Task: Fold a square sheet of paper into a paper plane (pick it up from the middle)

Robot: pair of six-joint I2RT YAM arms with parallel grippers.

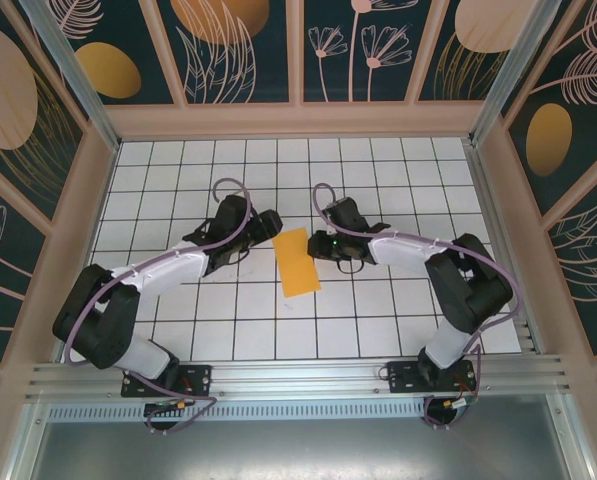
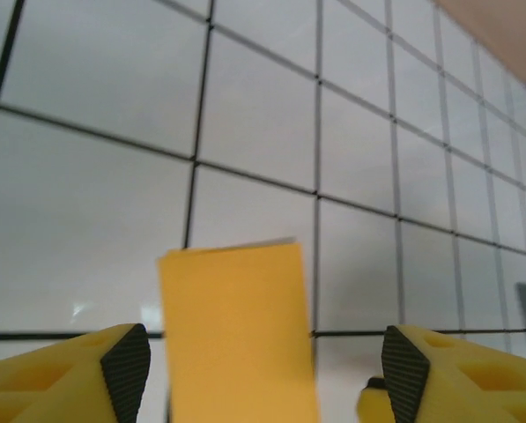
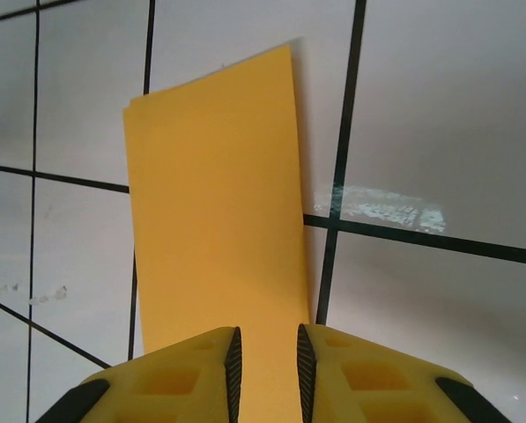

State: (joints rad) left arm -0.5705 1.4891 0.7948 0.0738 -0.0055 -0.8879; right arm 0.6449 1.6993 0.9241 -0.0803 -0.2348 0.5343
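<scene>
We start with the white gridded table [image 1: 398,330], where both arms reach in toward the centre from either side. Between them lies the sheet of paper [image 1: 298,262], orange and flat on the tiles. It is now a narrow rectangle rather than a square, and its far edge shows two layers slightly out of line in the right wrist view, so we take the first fold as made.

The left gripper [image 1: 268,225] sits at the sheet's upper left and the right gripper [image 1: 323,243] at its upper right. In the left wrist view the left gripper [image 2: 264,357] has its fingers spread wide, with the paper [image 2: 236,326] between them and touching neither. The right gripper [image 3: 264,361] holds its fingers nearly together, with only a thin slit through which the paper [image 3: 214,194] shows. That slit looks wider than the sheet, so we judge that nothing is pinched.

Our worries:
- The loose fold may spring open, since nothing presses it down
- A finger lifting off could drag the light sheet askew
- The mismatched edges would throw the nose creases off centre
</scene>
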